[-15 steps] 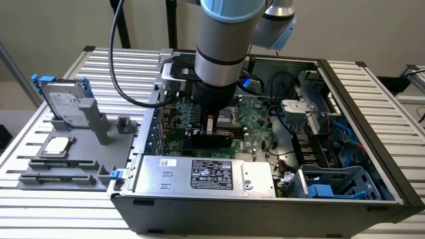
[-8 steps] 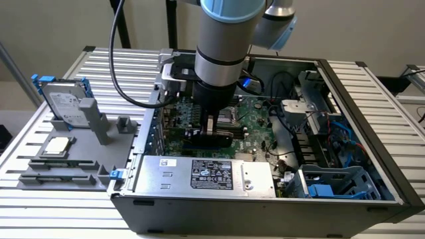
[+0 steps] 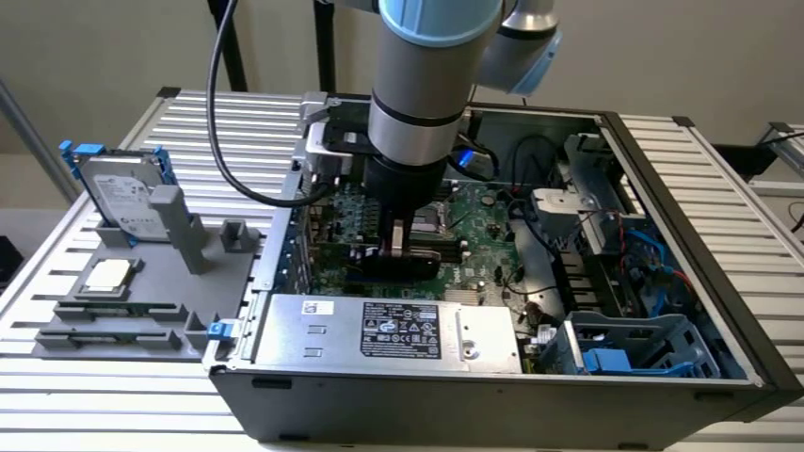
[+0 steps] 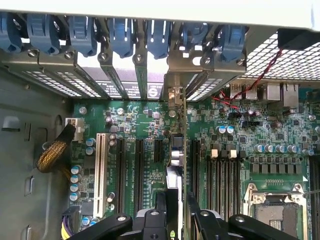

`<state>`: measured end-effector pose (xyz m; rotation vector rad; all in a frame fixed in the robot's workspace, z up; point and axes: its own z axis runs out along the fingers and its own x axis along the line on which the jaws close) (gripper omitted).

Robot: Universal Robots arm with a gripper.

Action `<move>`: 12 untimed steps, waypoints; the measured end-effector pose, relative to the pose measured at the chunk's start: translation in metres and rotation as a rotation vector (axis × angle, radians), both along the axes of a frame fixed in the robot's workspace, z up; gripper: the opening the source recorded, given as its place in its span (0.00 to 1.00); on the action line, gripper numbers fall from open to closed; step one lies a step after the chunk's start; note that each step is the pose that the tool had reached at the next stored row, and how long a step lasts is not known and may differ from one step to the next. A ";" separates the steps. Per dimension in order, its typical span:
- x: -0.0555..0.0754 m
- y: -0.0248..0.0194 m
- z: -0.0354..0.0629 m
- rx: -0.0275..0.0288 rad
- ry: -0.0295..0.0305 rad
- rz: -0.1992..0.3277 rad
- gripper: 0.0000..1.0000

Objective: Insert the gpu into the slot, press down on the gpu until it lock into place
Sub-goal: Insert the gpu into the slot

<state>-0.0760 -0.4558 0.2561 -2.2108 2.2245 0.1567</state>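
Observation:
In the exterior view my gripper (image 3: pixel 399 247) reaches down into the open computer case (image 3: pixel 703 235), over the green motherboard (image 3: pixel 484 221). It is part open around the gpu (image 3: pixel 383 260), a flat black card standing edge-on just above the board. In the wrist view the gpu (image 4: pixel 175 165) runs as a thin upright edge from between my fingers (image 4: pixel 161 207) towards the rear brackets. It lies in line with the long black expansion slots (image 4: pixel 140 170). Its metal end bracket (image 4: pixel 175 95) meets the rear slot openings. I cannot tell how deep the card's lower edge sits.
A silver labelled power-supply box (image 3: pixel 390 330) stands at the case's near wall. Blue retention latches (image 4: pixel 120 35) line the rear wall. A white slot (image 4: pixel 101 170), memory slots (image 4: pixel 225 170) and the CPU socket (image 4: pixel 272 210) flank the card. A hard drive (image 3: pixel 126 198) rests on the grey fixture outside.

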 end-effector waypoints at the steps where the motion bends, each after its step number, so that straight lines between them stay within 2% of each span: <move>1: 0.000 0.0000 -0.0003 0.0003 0.0000 0.000 0.26; 10: 0.000 0.0000 -0.0028 0.0003 0.0000 0.000 0.26; 12: 0.000 0.0002 -0.0034 0.0017 -0.0005 0.000 0.27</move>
